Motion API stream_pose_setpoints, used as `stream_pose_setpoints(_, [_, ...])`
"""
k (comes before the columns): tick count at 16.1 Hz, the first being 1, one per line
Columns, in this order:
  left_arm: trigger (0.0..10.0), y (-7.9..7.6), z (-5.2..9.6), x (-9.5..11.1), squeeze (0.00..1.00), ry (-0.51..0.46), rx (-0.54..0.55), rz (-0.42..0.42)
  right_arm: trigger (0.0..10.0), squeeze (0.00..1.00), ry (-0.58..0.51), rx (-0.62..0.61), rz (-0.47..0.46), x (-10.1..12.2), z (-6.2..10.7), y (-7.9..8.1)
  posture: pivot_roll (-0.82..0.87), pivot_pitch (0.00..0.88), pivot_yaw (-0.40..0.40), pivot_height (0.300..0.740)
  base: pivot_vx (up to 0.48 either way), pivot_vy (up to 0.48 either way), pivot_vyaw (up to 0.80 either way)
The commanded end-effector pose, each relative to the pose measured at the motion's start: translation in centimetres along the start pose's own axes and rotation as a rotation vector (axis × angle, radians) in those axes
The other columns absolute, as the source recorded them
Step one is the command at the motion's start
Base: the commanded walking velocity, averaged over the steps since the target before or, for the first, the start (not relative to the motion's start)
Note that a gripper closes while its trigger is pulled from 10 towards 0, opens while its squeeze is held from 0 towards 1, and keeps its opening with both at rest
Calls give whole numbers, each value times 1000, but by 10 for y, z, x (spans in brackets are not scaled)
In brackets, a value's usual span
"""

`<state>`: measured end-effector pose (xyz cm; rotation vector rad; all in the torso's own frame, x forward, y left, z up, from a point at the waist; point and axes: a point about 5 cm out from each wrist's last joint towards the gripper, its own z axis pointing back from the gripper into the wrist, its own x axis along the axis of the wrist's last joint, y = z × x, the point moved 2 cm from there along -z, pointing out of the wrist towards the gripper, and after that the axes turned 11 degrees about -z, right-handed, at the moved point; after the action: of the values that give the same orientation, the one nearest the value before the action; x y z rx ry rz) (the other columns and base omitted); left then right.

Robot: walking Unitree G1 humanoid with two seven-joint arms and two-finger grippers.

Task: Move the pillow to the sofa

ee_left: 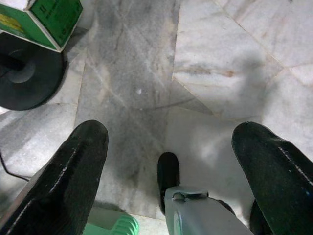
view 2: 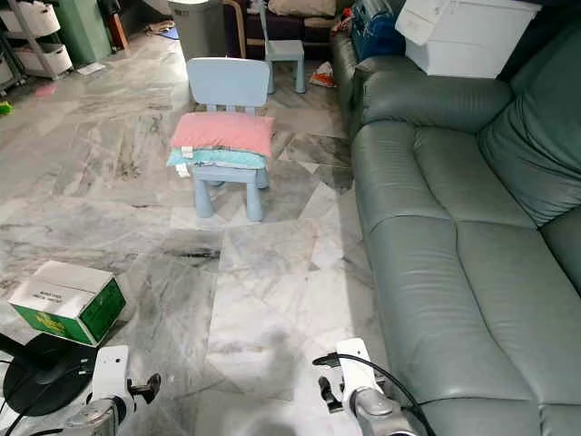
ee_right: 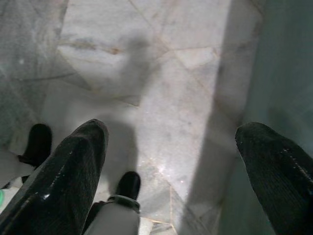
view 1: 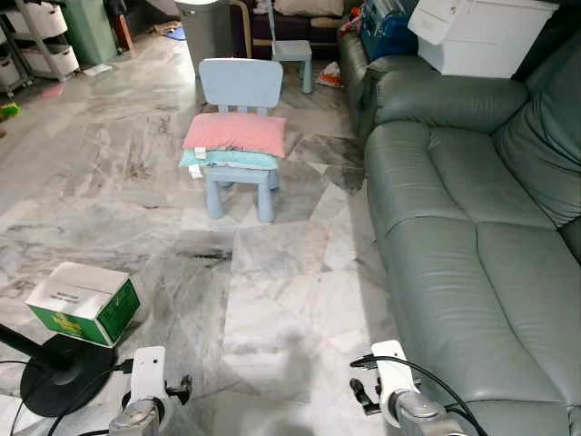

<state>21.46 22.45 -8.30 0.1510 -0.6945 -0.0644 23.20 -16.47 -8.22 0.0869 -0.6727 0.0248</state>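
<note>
A pink pillow (view 1: 236,133) lies on top of a teal pillow (view 1: 229,159), both stacked on the seat of a small light-blue child's chair (view 1: 241,86) a few steps ahead on the marble floor. The grey-green leather sofa (view 1: 472,263) runs along the right side. Both arms hang low at the bottom of the head views, far from the pillows. My left gripper (ee_left: 171,147) is open over bare floor, its black fingers (ee_left: 73,171) wide apart. Beside the sofa's base my right gripper (ee_right: 171,147) is open too, holding nothing.
A green and white box (view 1: 83,302) and a black round stand base (view 1: 64,368) with a cable sit on the floor at my left. A white storage box (view 1: 477,34) rests on the sofa's far arm. A grey bin (view 1: 204,27) and another small chair (view 1: 292,53) stand behind.
</note>
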Motion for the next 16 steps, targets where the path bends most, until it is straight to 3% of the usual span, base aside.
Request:
stream_pose_setpoints(1, [10000,0,1,-4,0,18,-12,-22,10000,0,4,-2,1,-1,0,-2,-89,20,-37,740,281,0,0])
stream_pose_setpoints(16, [10000,-5,1,-10,0,38,-32,-19,10000,0,2,-2,-24,0,1,-4,-93,34,-34,740,351,0,0])
